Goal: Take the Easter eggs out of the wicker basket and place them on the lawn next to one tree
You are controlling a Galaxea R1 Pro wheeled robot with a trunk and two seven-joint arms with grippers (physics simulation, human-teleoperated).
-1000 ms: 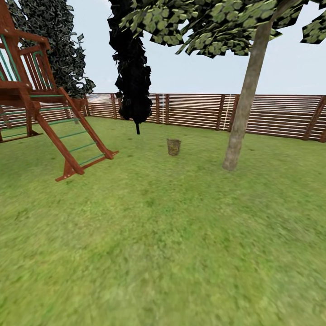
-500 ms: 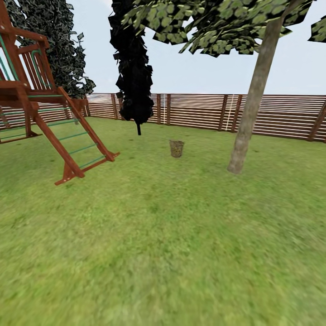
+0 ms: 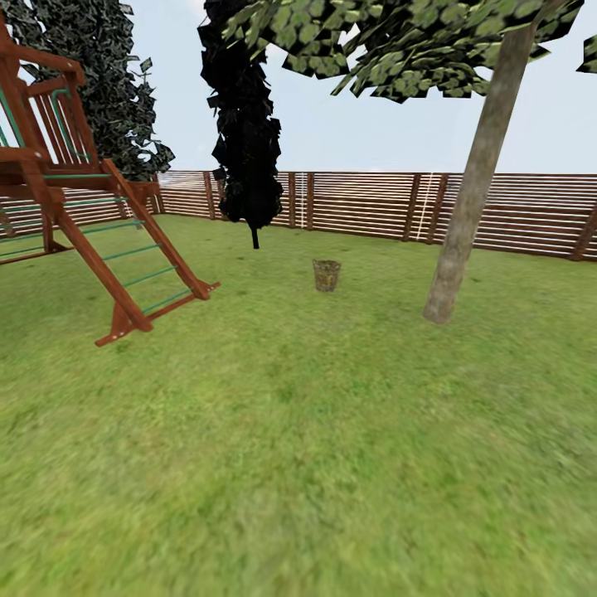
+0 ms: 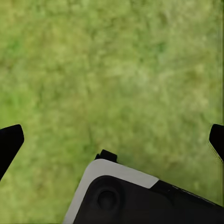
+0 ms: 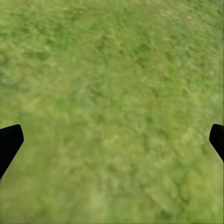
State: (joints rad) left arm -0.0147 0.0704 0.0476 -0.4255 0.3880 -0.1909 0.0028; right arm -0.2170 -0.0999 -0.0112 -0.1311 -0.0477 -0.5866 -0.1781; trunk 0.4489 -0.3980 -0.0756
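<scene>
Wicker basket (image 3: 327, 275) stands far off, contents perhaps eggs, too small; both fingers (image 4: 11, 142) (image 5: 11, 140) spread apart.

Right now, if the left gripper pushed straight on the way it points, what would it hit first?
Probably the lawn: the left gripper points at bare grass, fingers spread wide, nothing between them. How far off the grass lies is unclear.

Fenced garden (image 3: 373, 203) with lawn (image 3: 290, 431)
</scene>
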